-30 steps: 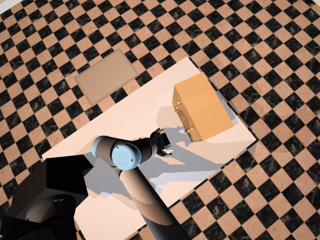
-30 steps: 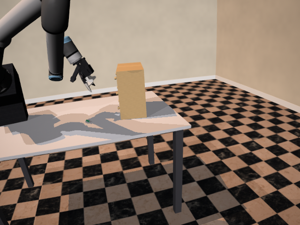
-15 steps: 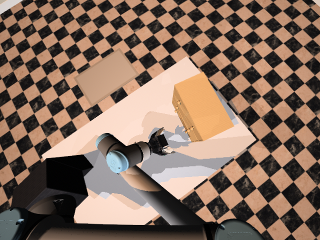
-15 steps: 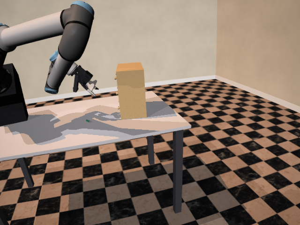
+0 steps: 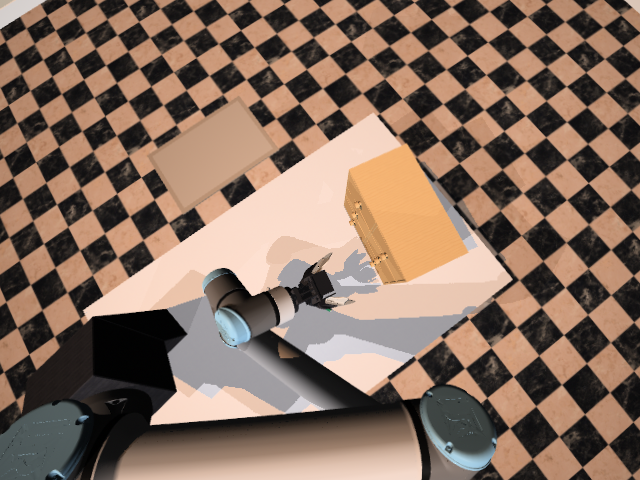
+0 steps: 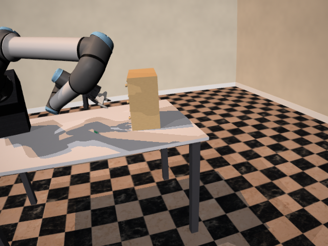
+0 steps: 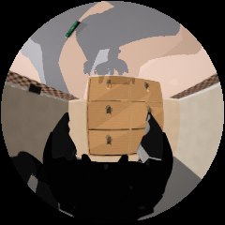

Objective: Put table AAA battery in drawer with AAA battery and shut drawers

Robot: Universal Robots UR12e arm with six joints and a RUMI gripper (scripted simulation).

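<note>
Exterior view: your claw (image 5: 338, 281) (image 6: 103, 101) (image 7: 107, 112) hangs wide open above the counter (image 5: 310, 206) (image 6: 87, 156) (image 7: 187, 70), its fingers facing the knobbed front of the upright wooden chest (image 5: 408, 211) (image 6: 144, 103) (image 7: 122, 119). You can see the green battery (image 5: 329, 310) (image 6: 96, 131) (image 7: 72, 29) lying on the counter, out in front of the chest and well apart from it.

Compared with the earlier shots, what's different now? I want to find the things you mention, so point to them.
The black two-jaw gripper (image 5: 341, 277) (image 6: 108, 103) (image 7: 107, 112) has swung up from pointing steeply down toward the table to a flatter pose aimed at the drawer fronts. Its jaws stand open; nothing was taken hold of or let go. The light-wood chest (image 5: 405, 211) (image 6: 144, 103) (image 7: 121, 121) and the small green battery (image 6: 96, 131) (image 7: 72, 29) on the table stayed put.
</note>
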